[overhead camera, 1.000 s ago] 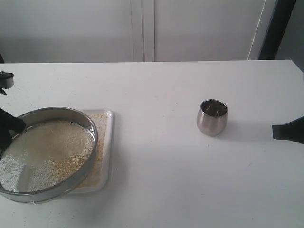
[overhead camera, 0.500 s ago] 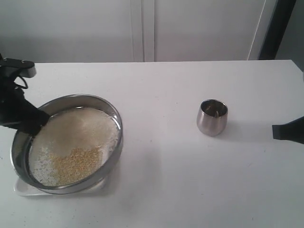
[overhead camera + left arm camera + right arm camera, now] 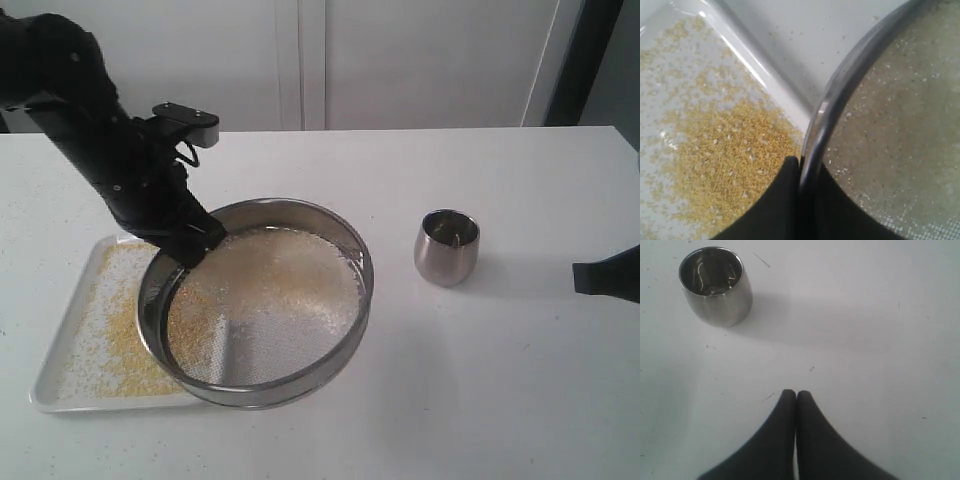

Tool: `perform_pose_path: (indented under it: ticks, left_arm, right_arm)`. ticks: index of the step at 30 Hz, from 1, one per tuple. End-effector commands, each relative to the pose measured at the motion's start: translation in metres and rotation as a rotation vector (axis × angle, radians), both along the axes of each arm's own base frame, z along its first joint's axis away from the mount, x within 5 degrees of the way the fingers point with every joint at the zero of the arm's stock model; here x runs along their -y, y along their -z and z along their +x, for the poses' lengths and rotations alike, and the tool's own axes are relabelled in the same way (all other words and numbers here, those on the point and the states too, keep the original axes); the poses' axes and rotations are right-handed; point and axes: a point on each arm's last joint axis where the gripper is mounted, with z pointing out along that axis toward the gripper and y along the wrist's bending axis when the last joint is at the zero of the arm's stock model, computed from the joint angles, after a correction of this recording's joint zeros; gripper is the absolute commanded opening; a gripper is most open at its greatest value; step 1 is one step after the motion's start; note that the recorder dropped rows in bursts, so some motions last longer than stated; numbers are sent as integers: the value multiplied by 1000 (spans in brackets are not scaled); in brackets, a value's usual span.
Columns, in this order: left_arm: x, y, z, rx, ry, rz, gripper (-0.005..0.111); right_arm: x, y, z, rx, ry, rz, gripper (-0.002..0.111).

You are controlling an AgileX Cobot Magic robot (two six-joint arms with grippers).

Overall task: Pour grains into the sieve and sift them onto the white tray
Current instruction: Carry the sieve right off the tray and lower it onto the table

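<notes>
A flat rectangular white plastic tray (image 3: 100, 404) is seen at the left of the white table (image 3: 450, 400). Its floor is dusted with fine golden-yellow grains (image 3: 120, 362), lying thickest toward its near end. Just to the right, the black left gripper (image 3: 200, 243) is clamped on the upright steel rim of the wide round sieve (image 3: 262, 392). One finger is set inside the wall and one outside, as the left wrist view shows plainly.

The sieve, shiny-rimmed with a fine grey mesh bottom, is held over the tray's right end. Much of its width is carried out beyond the tray, above bare table. Whether it is lifted clear or resting cannot be told. Paler, coarser grains are held back on the far half of the mesh.

The sieve is judged stiff and not heavy, but wide. Gripped at a single point on a thin, smooth rim, it is likely to lever and slip if swung hard. The loose load could also be thrown over the low wall. The rim is the only hold offered.

Further right, a small rounded steel cup (image 3: 447, 247) is stood upright, apparently empty. At the far right, the right gripper (image 3: 605, 272) is pressed shut on nothing, well apart from the cup.
</notes>
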Motion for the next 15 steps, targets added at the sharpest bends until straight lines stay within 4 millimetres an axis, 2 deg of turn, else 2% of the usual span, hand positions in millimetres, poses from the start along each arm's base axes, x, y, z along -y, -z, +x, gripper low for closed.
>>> perform_pose_path:
  ticks: [1,4,10,15]
  left_arm:
    - [33,1,2,-28,47,-25,0]
    - [46,7,9,-36,55,-22,0]
    - [56,22,23,-89,48,-7,0]
    - [68,27,29,-52,66,13,0]
  right_arm:
    - [0,0,-1,6,-1,1,0]
    - [0,0,-1,8,-1,2,0]
    - [0,0,-1,8,-1,2,0]
    - [0,0,-1,8,-1,2,0]
